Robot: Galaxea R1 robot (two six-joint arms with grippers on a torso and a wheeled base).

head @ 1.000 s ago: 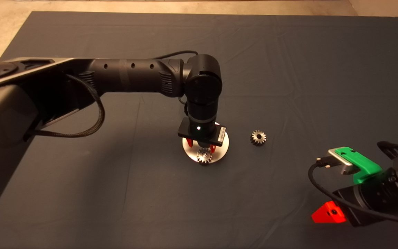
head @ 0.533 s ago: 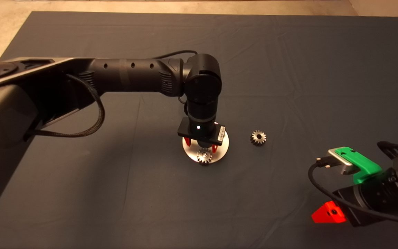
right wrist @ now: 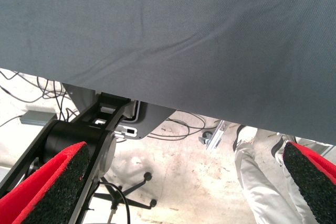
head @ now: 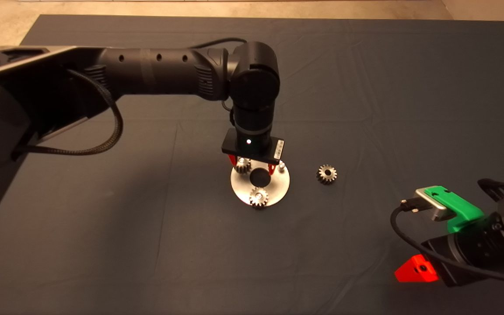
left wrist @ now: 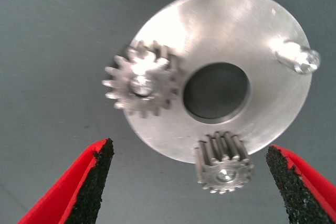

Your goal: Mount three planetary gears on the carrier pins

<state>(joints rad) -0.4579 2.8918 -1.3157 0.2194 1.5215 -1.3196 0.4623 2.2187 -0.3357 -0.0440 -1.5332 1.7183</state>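
The round silver disc lies mid-mat. One planetary gear sits on its near carrier pin, a second on the far-left pin. The far-right pin is bare. The third gear lies loose on the mat to the disc's right. My left gripper hangs open and empty above the disc's far half. The left wrist view shows the disc, both seated gears, the bare pin and the gripper. My right gripper is parked at the lower right, open.
The dark mat ends at bare floor along the far edge. In the right wrist view, past the mat's edge, are a person's legs, cables and a black stand on the floor.
My left gripper has lifted and drawn back toward the far side of the disc, uncovering the centre hole, the far-left gear and the bare pin. The gears and right arm have not moved.
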